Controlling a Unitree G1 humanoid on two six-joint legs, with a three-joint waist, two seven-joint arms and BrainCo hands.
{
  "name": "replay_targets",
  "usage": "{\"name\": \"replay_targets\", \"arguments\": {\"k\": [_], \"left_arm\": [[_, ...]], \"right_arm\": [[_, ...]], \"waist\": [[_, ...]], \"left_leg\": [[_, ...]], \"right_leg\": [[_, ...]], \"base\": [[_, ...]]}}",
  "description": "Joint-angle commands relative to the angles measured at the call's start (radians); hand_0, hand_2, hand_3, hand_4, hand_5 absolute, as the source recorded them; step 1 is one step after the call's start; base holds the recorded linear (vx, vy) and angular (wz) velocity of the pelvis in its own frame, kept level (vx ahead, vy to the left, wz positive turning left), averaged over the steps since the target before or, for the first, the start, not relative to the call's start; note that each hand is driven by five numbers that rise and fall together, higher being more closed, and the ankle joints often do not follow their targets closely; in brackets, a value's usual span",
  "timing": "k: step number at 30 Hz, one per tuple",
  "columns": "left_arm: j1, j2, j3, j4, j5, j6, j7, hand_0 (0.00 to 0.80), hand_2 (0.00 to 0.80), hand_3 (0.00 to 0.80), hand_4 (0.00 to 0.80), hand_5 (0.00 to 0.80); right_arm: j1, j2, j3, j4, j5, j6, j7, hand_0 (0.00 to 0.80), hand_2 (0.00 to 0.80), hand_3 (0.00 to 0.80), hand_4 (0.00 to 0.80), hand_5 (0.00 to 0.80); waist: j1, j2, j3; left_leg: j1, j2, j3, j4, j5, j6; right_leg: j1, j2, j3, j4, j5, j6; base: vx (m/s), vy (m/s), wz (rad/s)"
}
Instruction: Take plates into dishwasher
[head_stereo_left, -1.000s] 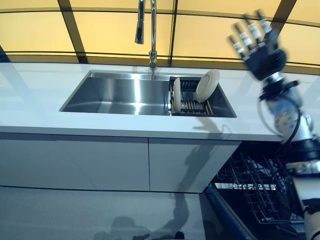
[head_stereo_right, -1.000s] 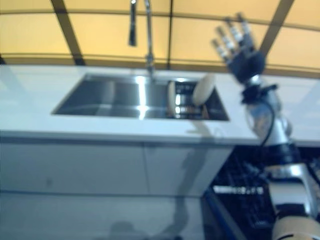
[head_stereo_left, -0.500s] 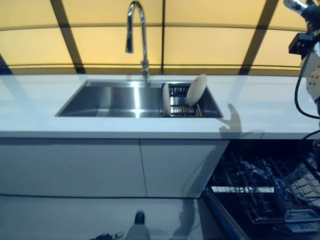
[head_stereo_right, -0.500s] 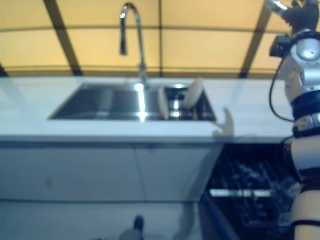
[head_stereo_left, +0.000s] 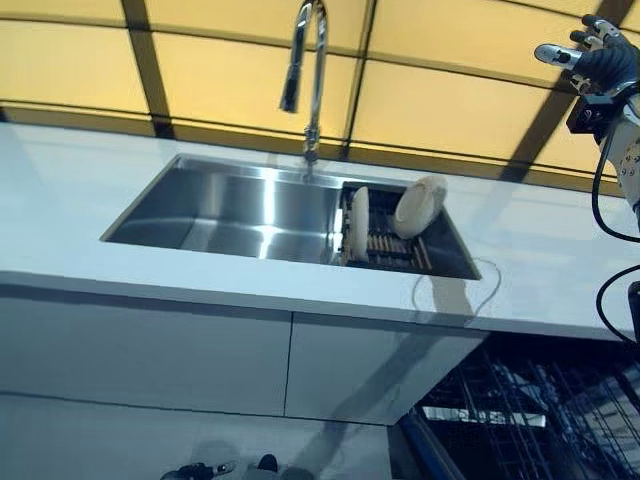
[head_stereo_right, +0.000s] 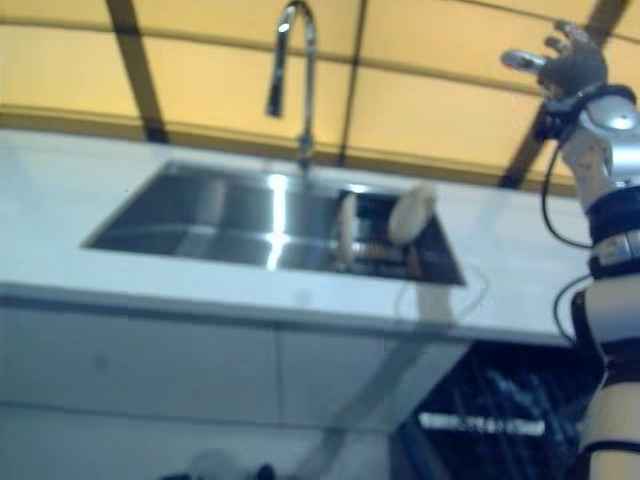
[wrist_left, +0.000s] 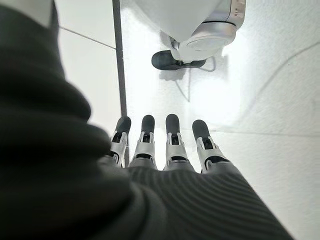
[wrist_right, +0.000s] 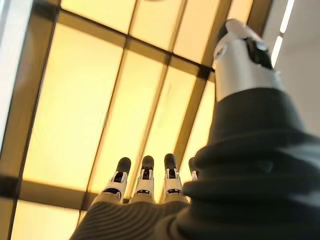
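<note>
My right robot hand (head_stereo_left: 597, 66) is raised, fingers spread, holding nothing. Two round cream plates (head_stereo_left: 418, 206) stand racked in the steel sink (head_stereo_left: 230, 205). Reaching step; next, I judge, lower onto a plate.

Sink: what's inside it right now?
In the sink, a dark rack at its right end holds two cream plates: one on edge, one leaning. The basin's near wall is hidden by the counter edge.
</note>
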Motion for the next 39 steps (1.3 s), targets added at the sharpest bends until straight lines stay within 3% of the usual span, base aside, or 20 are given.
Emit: {"name": "replay_targets", "arguments": {"k": [1,6,8,10,12,14,15,17,20,21,24,32,37,39], "left_arm": [[-0.033,0.017,-0.039,0.026,0.041,-0.03,-0.013,0.0,0.0,0.0,0.0,0.0],[-0.04,0.032,-0.027,0.016,0.058,-0.034,-0.016,0.0,0.0,0.0,0.0,0.0],[-0.046,0.046,-0.043,0.003,0.077,-0.025,-0.018,0.0,0.0,0.0,0.0,0.0],[-0.039,0.056,-0.052,-0.008,0.071,-0.016,-0.007,0.0,0.0,0.0,0.0,0.0],[-0.036,0.071,-0.045,-0.013,0.011,-0.004,0.008,0.0,0.0,0.0,0.0,0.0],[-0.054,0.082,-0.019,-0.014,-0.025,0.007,0.013,0.0,0.0,0.0,0.0,0.0],[-0.063,0.089,0.002,-0.012,-0.018,0.013,0.009,0.0,0.0,0.0,0.0,0.0],[-0.059,0.095,0.011,-0.02,-0.025,0.033,0.029,0.0,0.0,0.0,0.0,0.0],[-0.054,0.079,0.016,-0.013,-0.039,0.026,0.023,0.0,0.0,0.0,0.0,0.0],[-0.041,0.053,0.003,-0.002,0.006,0.003,-0.003,0.0,0.0,0.0,0.0,0.0],[-0.025,0.029,-0.024,0.003,0.018,-0.019,-0.022,0.0,0.0,0.0,0.0,0.0],[-0.014,0.015,-0.086,-0.018,0.08,-0.059,-0.051,0.0,0.0,0.0,0.0,0.0],[-0.013,0.021,-0.119,-0.028,0.165,-0.089,-0.08,0.0,0.0,0.0,0.0,0.0],[-0.012,0.034,-0.15,-0.039,0.171,-0.087,-0.082,0.0,0.0,0.0,0.0,0.0]], "right_arm": [[-0.165,-0.046,0.032,-0.01,-0.006,-0.054,-0.069,0.0,0.0,0.0,0.0,0.0],[-0.164,-0.022,0.02,-0.025,0.015,-0.04,-0.141,0.0,0.0,0.0,0.0,0.0],[-0.149,-0.024,0.004,-0.026,-0.004,-0.021,-0.188,0.0,0.0,0.0,0.0,0.0],[-0.13,-0.015,-0.008,-0.024,0.001,-0.039,-0.228,0.0,0.0,0.0,0.0,0.0],[-0.13,0.018,-0.014,-0.023,-0.011,-0.059,-0.293,0.0,0.0,0.0,0.0,0.0],[-0.142,0.035,-0.023,-0.018,-0.037,-0.068,-0.328,0.0,0.0,0.0,0.0,0.0],[-0.142,0.035,-0.032,-0.035,-0.028,-0.06,-0.345,0.0,0.0,0.0,0.0,0.0],[-0.11,0.029,-0.046,-0.063,-0.023,-0.047,-0.342,0.0,0.0,0.0,0.0,0.0],[-0.109,0.021,-0.028,-0.057,-0.068,-0.031,-0.335,0.0,0.0,0.0,0.0,0.0],[-0.13,0.001,-0.011,-0.004,-0.061,-0.043,-0.274,0.0,0.0,0.0,0.0,0.0],[-0.155,-0.016,0.017,0.047,-0.074,-0.001,-0.185,0.0,0.0,0.0,0.0,0.0],[-0.149,0.003,0.032,0.075,-0.083,0.057,-0.125,0.0,0.0,0.0,0.0,0.0],[-0.116,0.02,0.024,0.069,-0.099,0.058,-0.111,0.0,0.0,0.0,0.0,0.0],[-0.083,0.016,0.009,0.04,-0.127,0.064,-0.112,0.0,0.0,0.0,0.0,0.0]], "waist": [[0.026,-0.031,0.042],[0.038,-0.031,0.044],[0.031,-0.03,0.048],[-0.005,0.009,0.069],[-0.022,0.037,0.086],[-0.035,0.038,0.099],[-0.047,0.037,0.112],[-0.045,0.028,0.106],[-0.042,0.028,0.097],[-0.033,0.027,0.08],[-0.026,0.029,0.062],[-0.015,0.037,0.06],[-0.012,0.038,0.075],[-0.018,0.044,0.092]], "left_leg": [[-0.03,0.055,0.012,0.051,-0.045,-0.051],[-0.041,0.034,0.016,0.094,-0.079,-0.025],[-0.017,0.006,0.025,0.079,-0.08,0.0],[0.069,0.016,0.019,0.037,-0.087,0.004],[0.134,0.053,0.033,-0.002,-0.082,-0.013],[0.164,0.082,0.05,-0.006,-0.105,-0.035],[0.168,0.09,0.046,0.003,-0.125,-0.037],[0.154,0.113,0.055,0.028,-0.128,-0.041],[0.16,0.134,0.06,0.002,-0.099,-0.058],[0.168,0.14,0.05,-0.029,-0.084,-0.069],[0.181,0.138,0.032,-0.059,-0.071,-0.084],[0.182,0.117,0.011,-0.072,-0.078,-0.091],[0.186,0.089,0.018,-0.058,-0.099,-0.071],[0.178,0.066,0.011,-0.047,-0.108,-0.05]], "right_leg": [[0.068,-0.043,0.033,-0.049,0.137,0.008],[0.077,-0.076,0.018,-0.007,0.147,0.033],[-0.001,-0.122,0.018,0.183,0.273,0.06],[-0.163,-0.137,0.045,0.323,0.326,0.06],[-0.201,-0.143,0.024,0.247,0.305,0.042],[-0.216,-0.151,-0.01,0.061,0.329,0.052],[-0.246,-0.154,0.015,0.07,0.361,0.065],[-0.207,-0.129,0.005,0.027,0.316,0.063],[-0.173,-0.112,-0.016,-0.002,0.304,0.06],[-0.146,-0.099,-0.023,-0.03,0.287,0.06],[-0.105,-0.092,-0.036,-0.058,0.272,0.052],[-0.072,-0.109,-0.066,-0.081,0.27,0.058],[-0.085,-0.144,-0.064,-0.066,0.283,0.074],[-0.117,-0.184,-0.048,0.011,0.31,0.074]], "base": [[0.069,0.007,0.19],[0.072,0.048,0.0],[0.076,0.098,-0.02],[0.146,0.078,-0.05],[0.14,-0.111,-0.02],[0.082,-0.342,-0.16],[0.026,-0.364,-0.24],[0.022,-0.263,0.08],[0.078,-0.114,0.17],[0.191,-0.043,0.21],[0.198,0.005,0.21],[0.08,0.077,0.04],[0.038,0.151,0.06],[0.027,0.181,0.03]]}}
